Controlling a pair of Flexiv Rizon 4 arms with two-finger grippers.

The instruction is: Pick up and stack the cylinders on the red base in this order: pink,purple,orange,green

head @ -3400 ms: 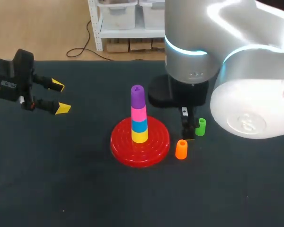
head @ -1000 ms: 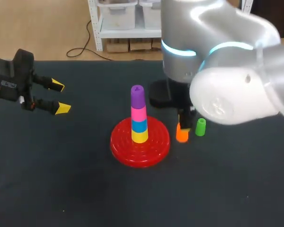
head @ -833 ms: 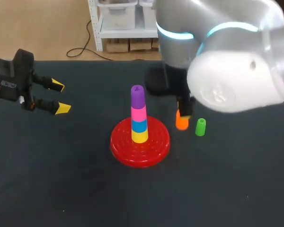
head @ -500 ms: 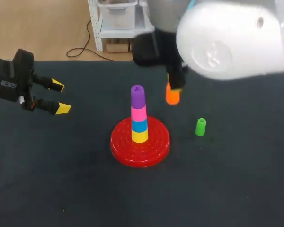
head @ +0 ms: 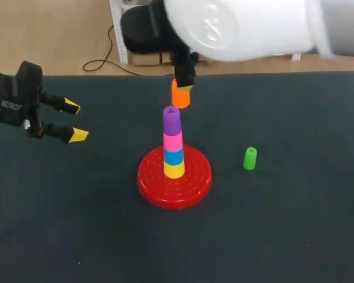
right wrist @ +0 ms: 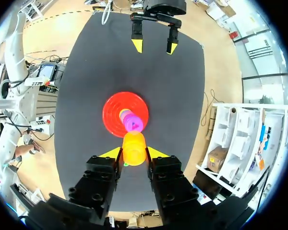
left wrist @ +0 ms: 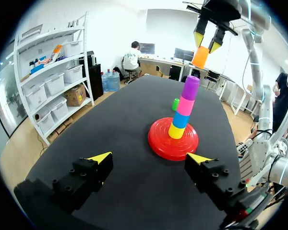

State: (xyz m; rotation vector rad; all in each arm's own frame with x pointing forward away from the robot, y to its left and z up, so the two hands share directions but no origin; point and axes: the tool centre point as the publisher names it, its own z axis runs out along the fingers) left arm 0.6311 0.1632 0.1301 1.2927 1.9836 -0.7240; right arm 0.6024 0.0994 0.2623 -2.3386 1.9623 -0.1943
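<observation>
Above the purple cylinder [head: 171,119] topping the stack on the red base [head: 192,187], my right jaws gripped the orange cylinder [head: 180,96]. Green cylinder [head: 249,158] stood apart on the bench [head: 295,230]. Left jaws were wide open, empty.

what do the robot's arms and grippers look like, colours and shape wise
The right arm is a bulky rounded shell, glossy white and silver, with a black wrist section. Both the right gripper and the left gripper are blocky black bolted units with two fingers ending in bright yellow wedge tips. The left one carries a small white label.
</observation>
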